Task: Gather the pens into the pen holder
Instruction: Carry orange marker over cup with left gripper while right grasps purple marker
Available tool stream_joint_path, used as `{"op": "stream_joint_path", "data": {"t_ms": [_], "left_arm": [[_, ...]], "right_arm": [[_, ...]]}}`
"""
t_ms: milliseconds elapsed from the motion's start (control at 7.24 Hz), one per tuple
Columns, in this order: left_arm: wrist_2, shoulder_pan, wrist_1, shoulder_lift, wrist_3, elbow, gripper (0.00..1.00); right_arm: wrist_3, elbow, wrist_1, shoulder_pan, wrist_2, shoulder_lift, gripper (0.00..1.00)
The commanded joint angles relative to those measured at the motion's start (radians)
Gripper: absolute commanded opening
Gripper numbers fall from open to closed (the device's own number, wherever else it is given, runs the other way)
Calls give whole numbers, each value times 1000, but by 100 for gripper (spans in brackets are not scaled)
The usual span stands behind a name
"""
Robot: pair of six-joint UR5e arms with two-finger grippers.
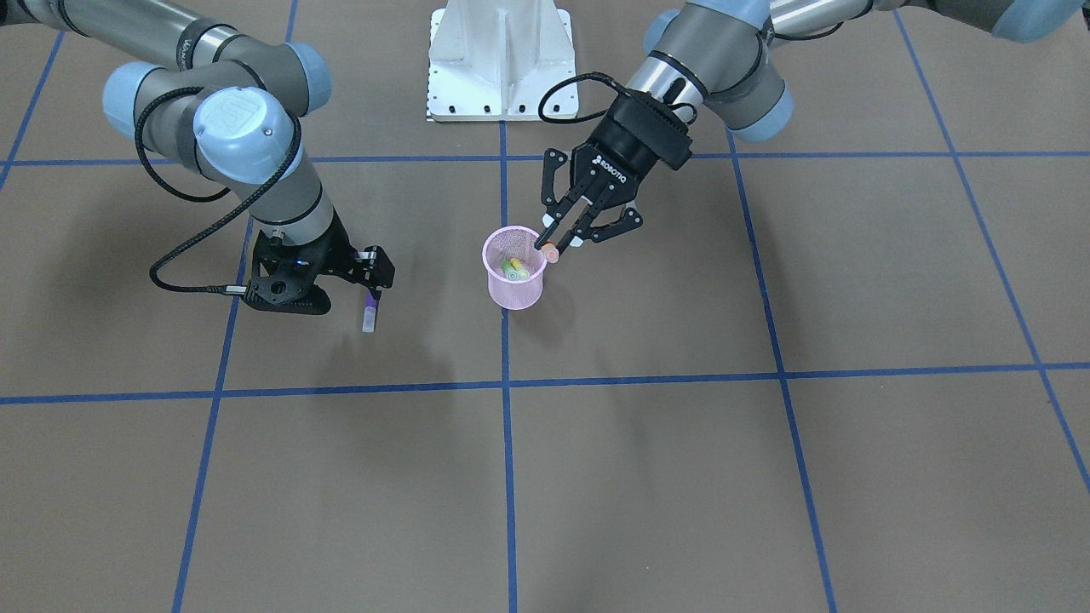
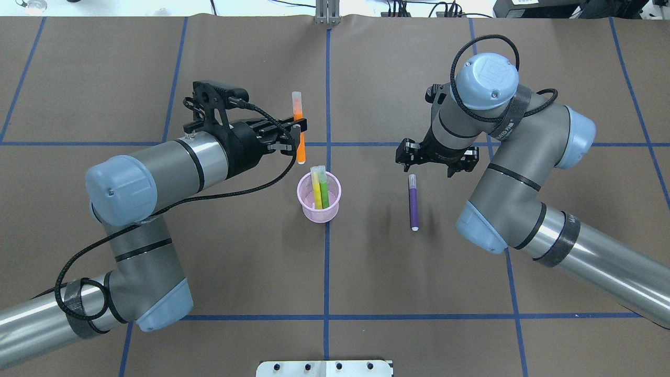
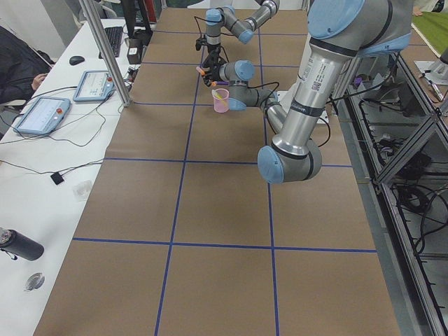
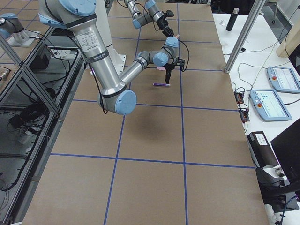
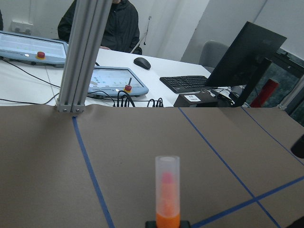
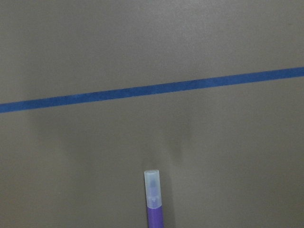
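Currently orange pen (image 2: 298, 125) sits clamped in the left tool (image 2: 296, 136), raised just beside the pen holder (image 2: 316, 214) rim. Purple pen (image 2: 413, 204) lies flat on the counter (image 2: 366, 272). Right tool (image 2: 436, 161) hangs spread open over its cap end.

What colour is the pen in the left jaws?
Orange body, translucent whitish cap on the short thick marker pen; clearest in the overhead exterior view.
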Motion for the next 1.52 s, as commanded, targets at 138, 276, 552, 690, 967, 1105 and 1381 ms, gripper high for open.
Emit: {"op": "stream_joint_path", "data": {"t_ms": [138,276,552,690,967,1105,1381], "left_arm": [[-1,11,2,-7,7,16,0],[-1,13,2,-7,7,24,0],[-1,16,1,-7,7,30,0],[-2,17,-1,-7,7,30,0],[7,55,1,-10,8,59,0],[12,65,-4,-30,8,103,0],[38,89,-6,-45,8,122,0]], "right_arm": [[10,-117,73,-26,2,25,98],[10,-120,73,-32,2,27,97],[12,-125,73,-49,1,28,91],[12,-125,73,-55,1,33,91],[10,-126,73,-55,2,33,91],[10,-126,73,-55,2,31,91],[10,-125,73,-55,4,33,91]]}}
